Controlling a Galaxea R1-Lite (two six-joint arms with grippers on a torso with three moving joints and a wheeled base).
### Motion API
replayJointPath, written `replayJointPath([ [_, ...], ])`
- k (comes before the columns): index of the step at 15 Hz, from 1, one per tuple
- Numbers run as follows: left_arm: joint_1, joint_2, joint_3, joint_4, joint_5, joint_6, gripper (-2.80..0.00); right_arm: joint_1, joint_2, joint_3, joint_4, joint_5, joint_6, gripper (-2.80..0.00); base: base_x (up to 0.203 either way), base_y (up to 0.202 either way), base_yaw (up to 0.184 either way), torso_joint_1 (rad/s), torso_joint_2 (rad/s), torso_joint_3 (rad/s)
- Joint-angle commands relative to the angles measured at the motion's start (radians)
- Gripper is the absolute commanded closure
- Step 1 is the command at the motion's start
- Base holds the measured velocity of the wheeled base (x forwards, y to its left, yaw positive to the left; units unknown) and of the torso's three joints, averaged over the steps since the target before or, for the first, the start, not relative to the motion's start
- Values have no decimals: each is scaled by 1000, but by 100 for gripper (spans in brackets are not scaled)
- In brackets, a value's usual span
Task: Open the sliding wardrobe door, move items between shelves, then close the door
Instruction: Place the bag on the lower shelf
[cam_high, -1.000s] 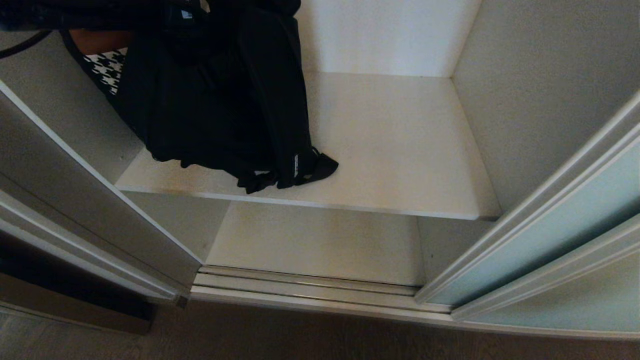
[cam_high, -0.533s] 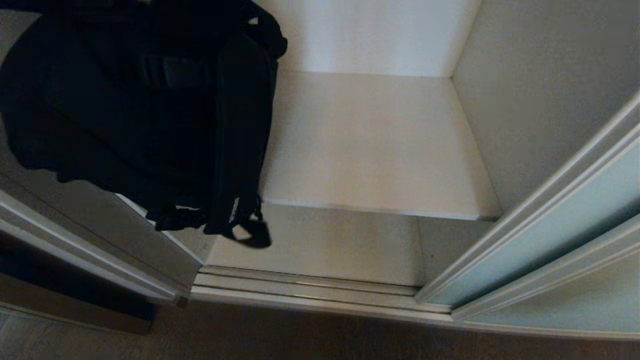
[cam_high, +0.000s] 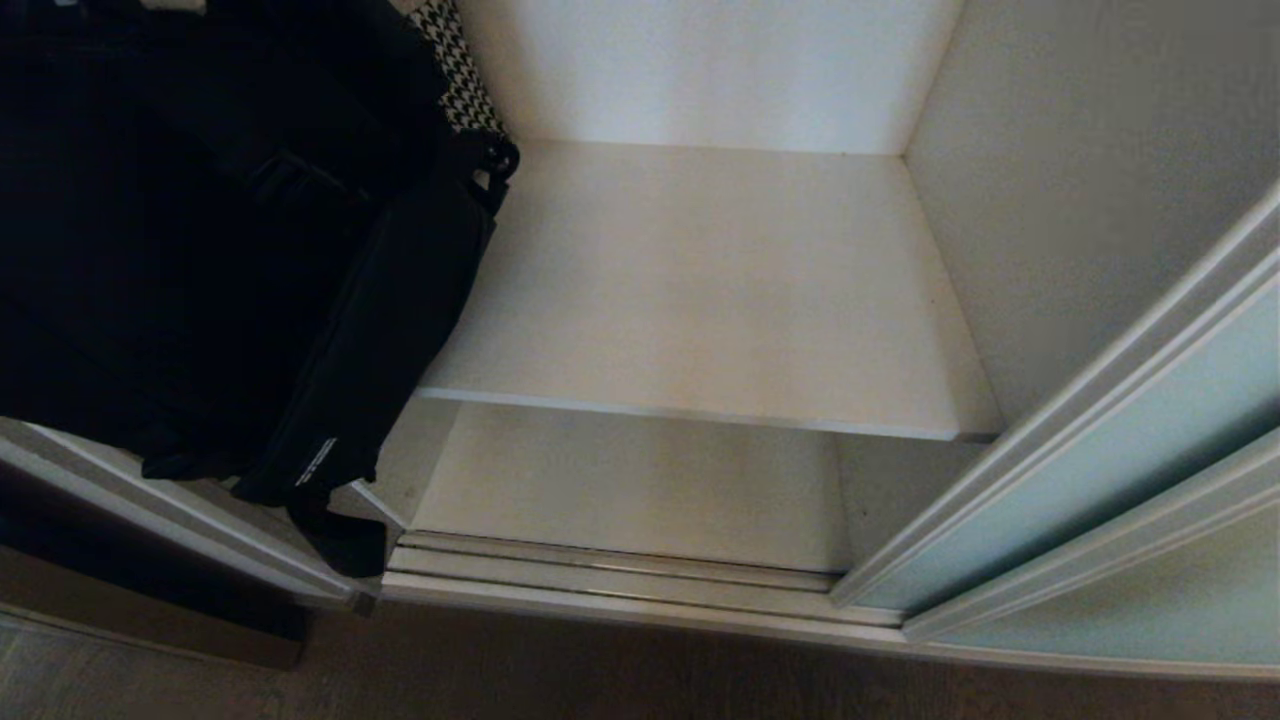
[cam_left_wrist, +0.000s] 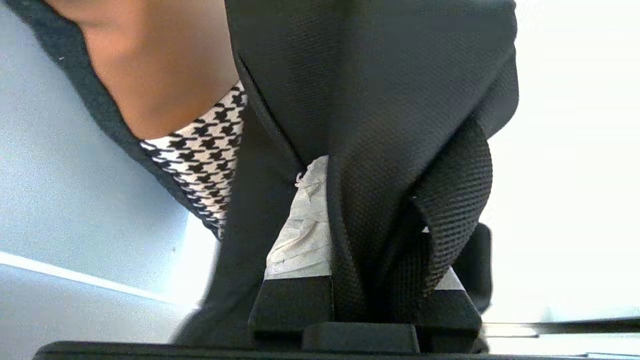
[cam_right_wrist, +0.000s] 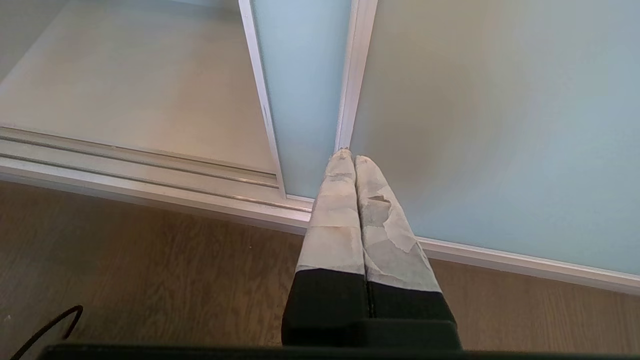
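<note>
The left gripper (cam_left_wrist: 365, 250) pinches the bag (cam_high: 200, 250) by its strap; lower it squarely onto the bottom shelf (cam_high: 640, 480), clear of the door (cam_high: 1080, 470) track.

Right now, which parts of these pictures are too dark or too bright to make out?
Head view: the bag is a near-black mass, folds barely readable; the upper shelf is well lit, the lower shelf lies in its shadow. Left wrist view: background beside the bag is washed out white. Right wrist view: evenly lit, with a soft shadow on the door.
</note>
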Motion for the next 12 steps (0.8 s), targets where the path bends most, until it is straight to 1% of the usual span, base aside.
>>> replayJointPath([
  [1,1,-29,17,2,-1,1,0,0,-2,2,0,0,-1,0,0,0,0,0,0,0],
  [5,1,-48,17,5,1,-26,0,0,-2,2,0,0,-1,0,0,0,0,0,0,0],
  [9,3,-65,17,3,1,-42,0,0,-2,2,0,0,-1,0,-183,0,-2,2,3,2],
  [12,7,-68,17,3,1,-42,0,0,-2,2,0,0,-1,0,-195,0,1,3,2,1],
])
